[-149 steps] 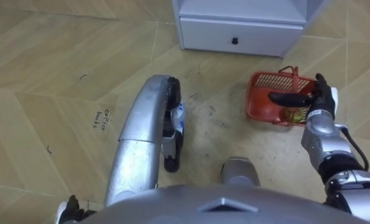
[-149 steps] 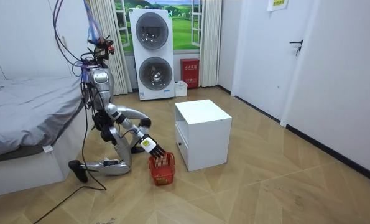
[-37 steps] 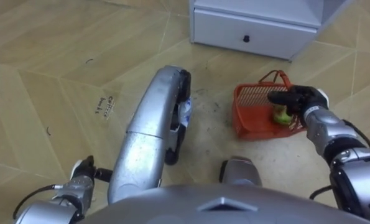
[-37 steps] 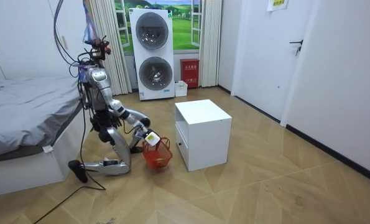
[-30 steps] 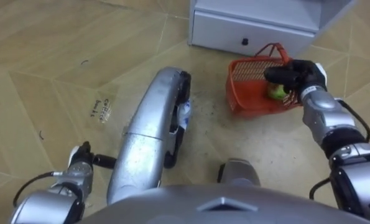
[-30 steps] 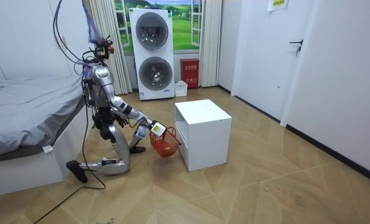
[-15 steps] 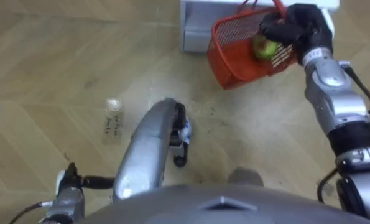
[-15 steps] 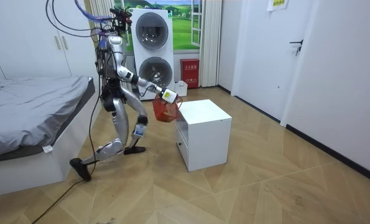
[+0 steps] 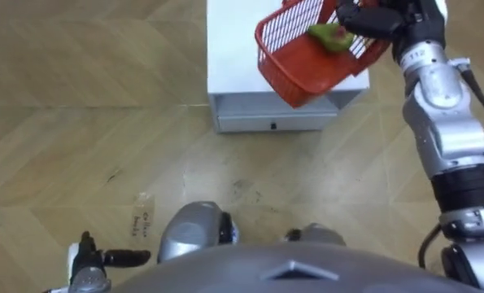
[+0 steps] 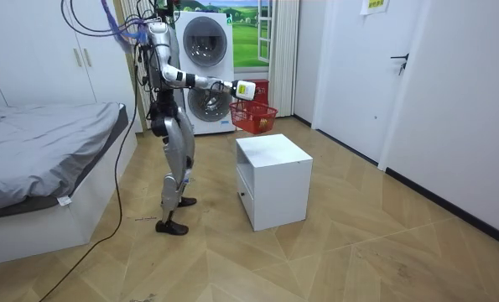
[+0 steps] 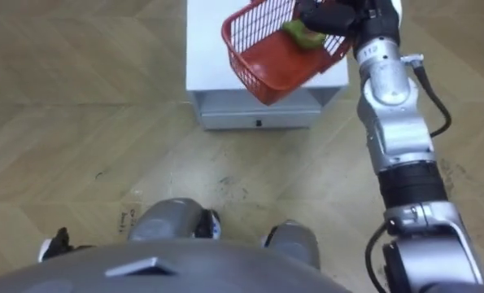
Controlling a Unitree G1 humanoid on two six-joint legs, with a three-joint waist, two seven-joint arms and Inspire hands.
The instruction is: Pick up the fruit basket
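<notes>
Left eye view: my right hand [image 9: 392,18] sits at 1 o'clock with its dark fingers curled round the rim and handle of the red plastic mesh basket [image 9: 303,65], so it is clamped on the basket. The basket is in the air and tilted, its mouth turned toward 10 o'clock. A green fruit [image 9: 329,34] lies inside against the wall nearest the hand. Under the basket, at 12 o'clock, I see the flat top of a white cabinet [image 9: 233,49] and its front drawer [image 9: 250,124] with a small dark knob [image 9: 273,124]. It stands on a wooden herringbone floor [image 9: 71,122]. My left hand [image 9: 85,259] shows at 7 o'clock, low by my side. Its fingers are open.

Right eye view: I get the same layout. The right forearm rises from 5 o'clock to the hand at 1 o'clock, and the basket overlaps the cabinet's top on its 3 o'clock side.

Room view: I stand upright on the floor between a grey bed [image 10: 39,159] at 9 o'clock and the cabinet at 6 o'clock, with stacked washing machines [image 10: 205,71] behind me. My right arm reaches out level toward the room view's right. The basket hangs from that hand above the cabinet top, apart from it.
</notes>
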